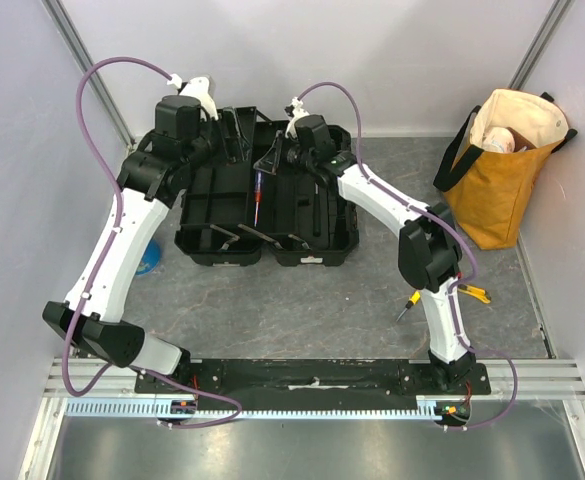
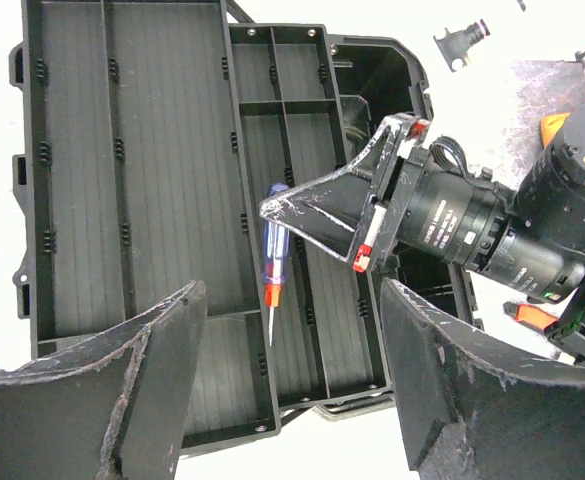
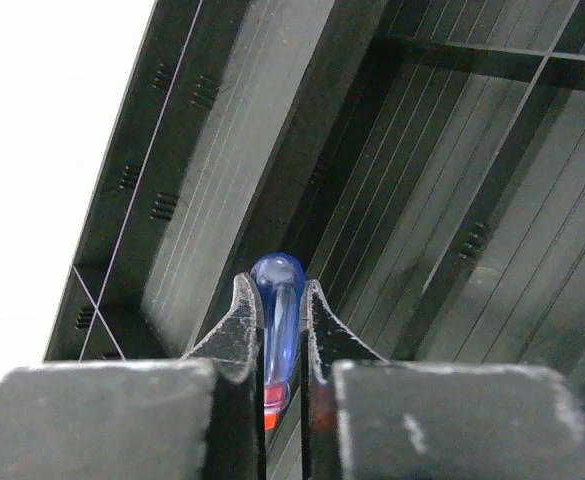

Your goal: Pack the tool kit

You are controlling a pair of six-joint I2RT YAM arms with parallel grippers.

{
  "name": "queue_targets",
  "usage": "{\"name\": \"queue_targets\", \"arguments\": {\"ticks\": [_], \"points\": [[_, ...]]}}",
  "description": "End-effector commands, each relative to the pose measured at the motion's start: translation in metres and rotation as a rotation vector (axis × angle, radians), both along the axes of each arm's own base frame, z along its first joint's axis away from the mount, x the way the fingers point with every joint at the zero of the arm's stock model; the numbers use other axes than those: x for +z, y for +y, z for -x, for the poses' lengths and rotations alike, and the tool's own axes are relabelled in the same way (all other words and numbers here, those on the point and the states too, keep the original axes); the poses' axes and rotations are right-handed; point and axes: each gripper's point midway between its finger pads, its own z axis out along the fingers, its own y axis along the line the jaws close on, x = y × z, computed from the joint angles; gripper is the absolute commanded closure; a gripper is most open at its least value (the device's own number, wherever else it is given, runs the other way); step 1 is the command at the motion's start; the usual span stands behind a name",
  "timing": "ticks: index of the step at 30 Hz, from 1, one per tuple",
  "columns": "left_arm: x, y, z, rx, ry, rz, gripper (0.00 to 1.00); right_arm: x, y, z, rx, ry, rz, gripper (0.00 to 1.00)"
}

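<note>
Blue clear plastic shows between my right fingers point(image 3: 242, 330): the handle of a screwdriver point(image 3: 277, 315), with a red collar just below it. My right claw point(image 3: 277, 290) is closed down narrow on that handle, and both pads look pressed to its sides. The screwdriver is held up over the open toolbox point(image 1: 212, 215), near the line where the two halves meet. Its tip points toward my bases.

The toolbox lies spread flat, both black ribbed halves up, at the middle of the table's far part. Seen from my left wrist, the right claw point(image 2: 272, 210) comes in from the side and its tips meet the top of the handle.

My left claw point(image 2: 287, 295) is spread wide with nothing in it, and it hangs over the toolbox near the screwdriver point(image 2: 275, 255).

A yellow tote point(image 1: 502, 190) stands at the far right, well apart from the toolbox. A blue cup point(image 1: 152, 258) peeks out beside my left arm. Two small tools lie on the table by my right arm, one yellow-handled point(image 1: 475, 293); I cannot tell what they are.
</note>
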Motion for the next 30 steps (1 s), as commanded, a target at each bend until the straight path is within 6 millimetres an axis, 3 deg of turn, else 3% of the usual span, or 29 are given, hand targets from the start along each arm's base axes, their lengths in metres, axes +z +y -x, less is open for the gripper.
{"name": "queue_targets", "arguments": {"ticks": [1,8,13,18,20,23,27,30], "points": [[0.013,0.006,-0.006,0.048,-0.047,0.030,0.24,-0.001,0.000,-0.008,-0.040,-0.039,0.050,0.85],[0.010,0.005,-0.006,0.025,-0.032,0.038,0.23,-0.006,-0.009,-0.011,-0.109,-0.048,0.127,0.53],[0.012,0.003,-0.011,0.006,-0.033,0.043,0.23,0.005,-0.022,-0.011,-0.158,-0.060,0.149,0.51],[0.016,-0.002,-0.016,-0.027,-0.037,0.055,0.23,0.044,-0.054,-0.009,-0.255,-0.099,0.159,0.52],[0.018,-0.005,-0.017,-0.044,-0.040,0.065,0.23,0.051,-0.076,-0.007,-0.307,-0.096,0.183,0.49],[0.025,-0.015,-0.019,-0.093,-0.073,0.098,0.23,0.043,-0.123,-0.002,-0.407,-0.046,0.257,0.43],[0.030,-0.026,-0.023,-0.139,-0.106,0.124,0.23,0.021,-0.208,0.014,-0.609,0.063,0.345,0.35],[0.031,-0.032,-0.027,-0.166,-0.115,0.139,0.23,-0.007,-0.277,0.040,-0.754,0.178,0.424,0.33]]}}
